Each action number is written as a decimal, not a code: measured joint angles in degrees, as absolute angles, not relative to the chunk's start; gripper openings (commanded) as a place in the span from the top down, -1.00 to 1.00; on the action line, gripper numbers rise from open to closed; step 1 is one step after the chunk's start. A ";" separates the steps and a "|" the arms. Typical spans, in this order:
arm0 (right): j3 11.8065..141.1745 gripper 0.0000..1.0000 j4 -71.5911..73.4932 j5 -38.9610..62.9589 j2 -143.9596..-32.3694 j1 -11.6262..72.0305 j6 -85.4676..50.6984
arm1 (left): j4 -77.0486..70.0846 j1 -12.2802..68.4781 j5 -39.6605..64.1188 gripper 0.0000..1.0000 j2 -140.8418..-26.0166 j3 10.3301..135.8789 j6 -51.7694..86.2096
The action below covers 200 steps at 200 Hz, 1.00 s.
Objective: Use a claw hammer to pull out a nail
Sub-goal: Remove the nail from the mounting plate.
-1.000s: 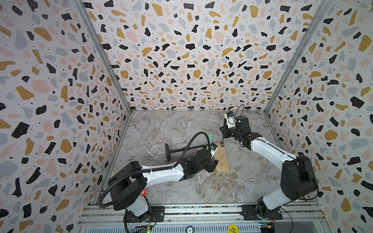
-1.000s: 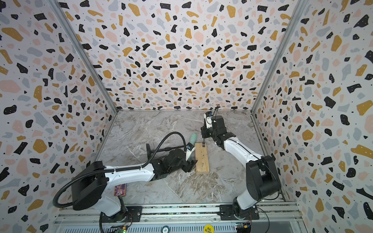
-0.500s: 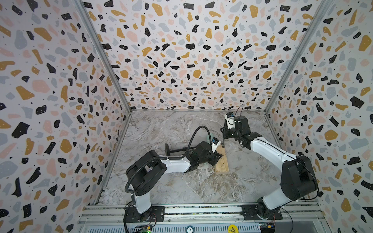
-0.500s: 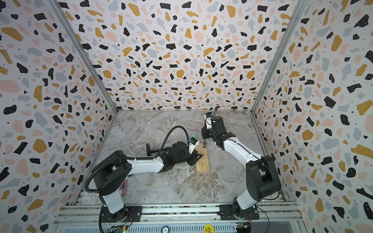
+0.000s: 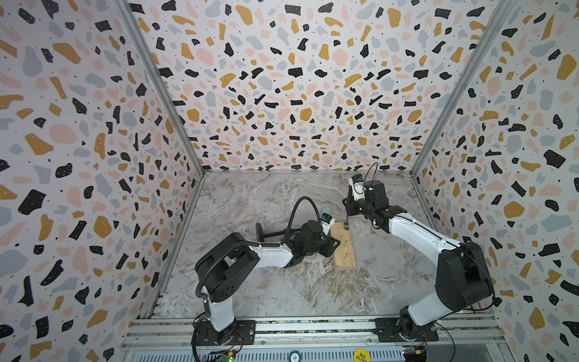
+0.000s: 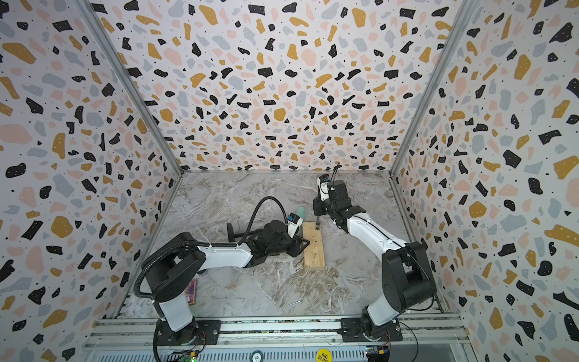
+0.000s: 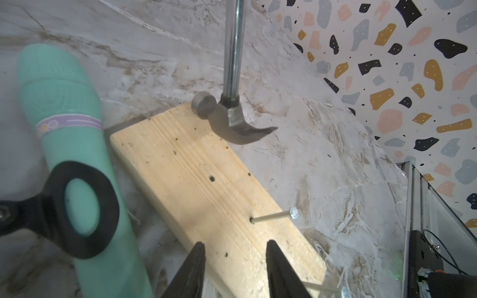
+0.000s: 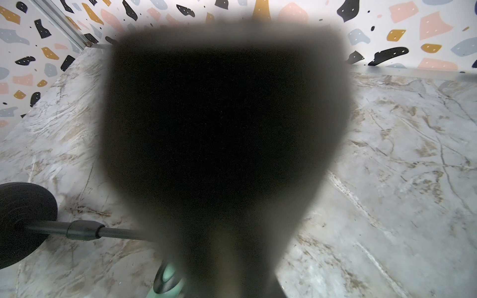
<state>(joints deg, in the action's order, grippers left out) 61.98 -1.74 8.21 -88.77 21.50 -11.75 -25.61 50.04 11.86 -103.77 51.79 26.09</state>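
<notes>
- The claw hammer point(image 7: 228, 117) stands upright, head down, at the far end of the wooden block point(image 7: 196, 180). We cannot tell if the head touches the wood.
- Our right gripper point(image 5: 347, 207) pinches the hammer's handle up high. Something dark blocks its own camera, so we go by the top views.
- The nail point(image 7: 273, 215) we want sticks out of the block and leans to one side. It is well apart from the hammer's claw and nearer our left gripper point(image 7: 235, 260).
- The left gripper sits low over the near part of the block. Its fingers point(image 7: 196, 263) are spread, with nothing pinched between them.
- A second nail point(image 7: 322, 287) pokes out just beside those fingers.
- A green tool point(image 7: 64, 103) lies just beside the block.
- We think the job now is to bring the claw to the nail. To do it well, we should slide the fork under the nail's head, low by the wood. Then we rock the hammer back slowly on its curved head.
- The left gripper should press the block down so it cannot lift or slip.
</notes>
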 measured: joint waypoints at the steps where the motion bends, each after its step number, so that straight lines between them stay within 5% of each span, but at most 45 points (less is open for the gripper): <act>1: 61.98 1.00 -1.74 8.21 -88.77 21.50 -11.75 | -25.58 50.04 11.88 0.20 -103.79 51.79 26.24; 78: 61.98 1.00 -1.74 8.10 -88.75 21.50 -11.75 | -23.49 50.04 11.29 0.07 -106.83 52.51 30.33; 200: 61.78 1.00 -2.17 8.14 -86.50 21.74 -11.75 | -22.33 51.57 4.89 0.26 -109.78 55.70 33.41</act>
<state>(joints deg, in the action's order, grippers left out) 61.78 -2.17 8.14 -86.50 21.74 -11.75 -22.33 51.57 4.89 -109.78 55.70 33.41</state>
